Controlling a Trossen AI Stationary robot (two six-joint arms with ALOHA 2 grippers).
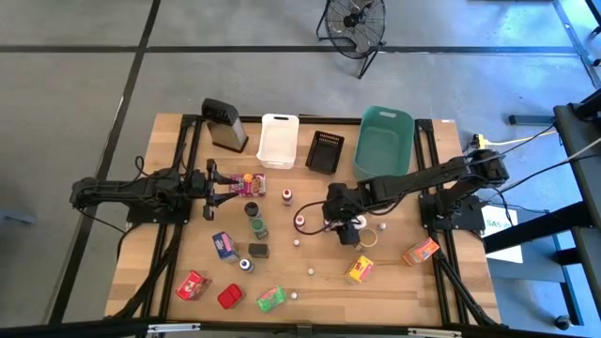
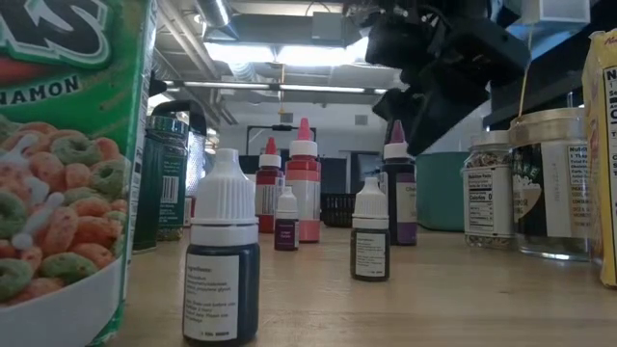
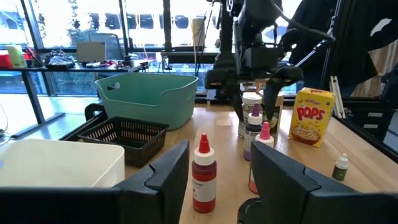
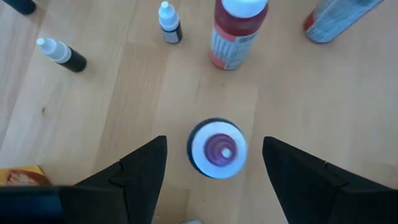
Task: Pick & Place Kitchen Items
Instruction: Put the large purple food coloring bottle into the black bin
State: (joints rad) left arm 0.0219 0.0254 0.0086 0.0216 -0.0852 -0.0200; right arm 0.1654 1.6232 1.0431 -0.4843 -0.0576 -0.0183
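Observation:
My right gripper (image 4: 214,146) is open and points down over a small white-collared, purple-capped bottle (image 4: 217,149) that stands upright on the table. Its fingers stand on either side of the cap and do not touch it. In the low view this gripper (image 2: 429,92) hangs just above the purple bottle (image 2: 396,188). My left gripper (image 3: 217,152) is open and held level at the table's left side. A red-capped red bottle (image 3: 203,174) stands ahead, beyond its fingers, untouched. In the high view the left gripper (image 1: 232,184) is well to the left of that bottle (image 1: 247,180), and the right gripper (image 1: 324,218) is mid-table.
A grater (image 1: 225,124), white bin (image 1: 279,139), black basket (image 1: 324,150) and teal bin (image 1: 383,141) line the far edge. Red (image 1: 192,284), green (image 1: 270,299), yellow (image 1: 361,269) and orange (image 1: 421,252) packets lie near the near edge. Small bottles and jars (image 2: 487,193) stand around the centre.

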